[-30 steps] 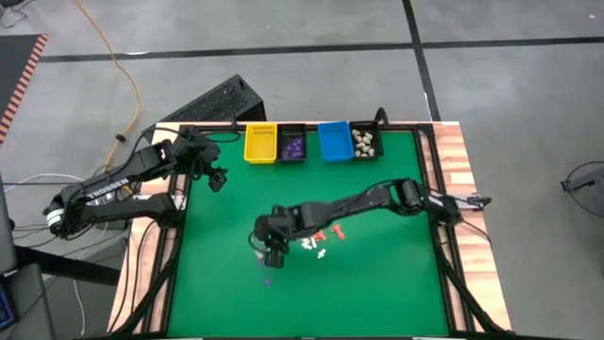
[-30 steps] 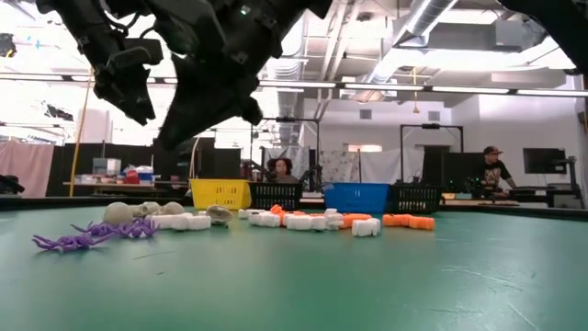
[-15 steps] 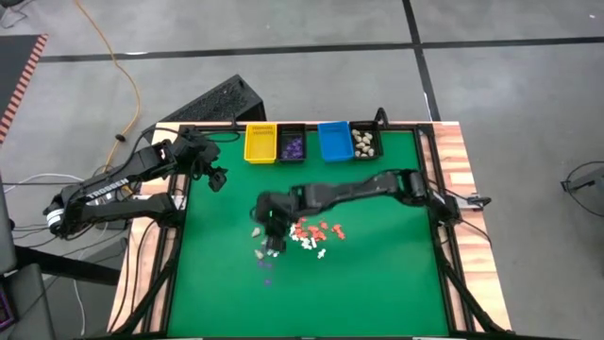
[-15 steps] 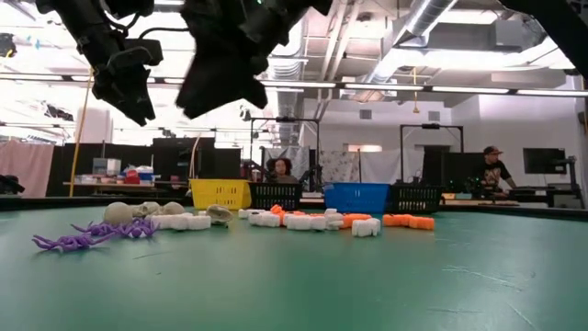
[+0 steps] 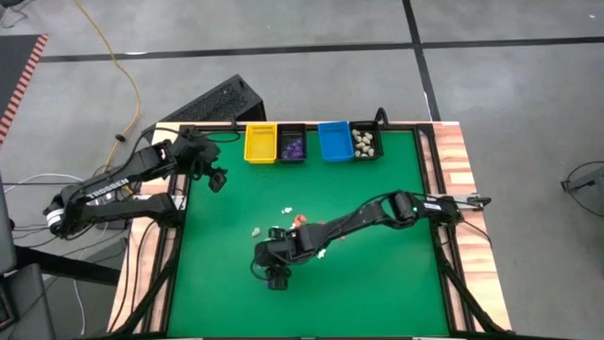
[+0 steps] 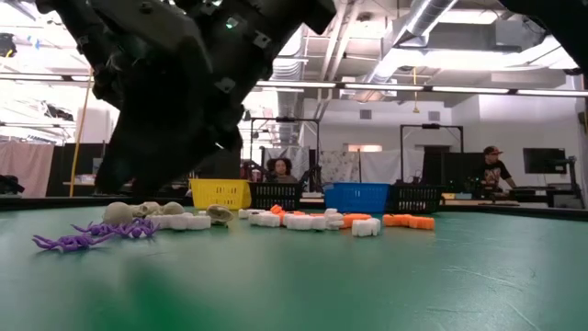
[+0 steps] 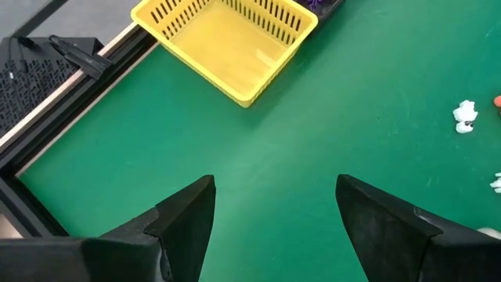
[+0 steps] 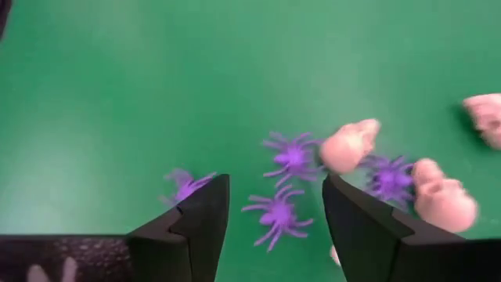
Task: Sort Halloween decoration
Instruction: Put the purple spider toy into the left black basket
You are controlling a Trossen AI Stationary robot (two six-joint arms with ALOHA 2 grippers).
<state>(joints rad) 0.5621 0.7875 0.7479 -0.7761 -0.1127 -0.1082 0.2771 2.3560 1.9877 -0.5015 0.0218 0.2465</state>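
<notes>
Purple spiders (image 8: 279, 210) lie between right fingers (image 8: 205, 227), spread apart

Four bins stand in a row at the counter's (image 5: 377, 283) twelve o'clock edge: the yellow bin (image 5: 260, 144), a black bin (image 5: 292, 144), the blue bin (image 5: 335, 142) and a second black bin (image 5: 365, 142), running nine to three. The decoration pieces (image 5: 288, 222) lie scattered near the centre. The right pincer (image 5: 276, 275) hangs at their six o'clock side, over the purple spiders (image 8: 280, 211). The left pincer (image 5: 216, 181) waits near ten o'clock.
</notes>
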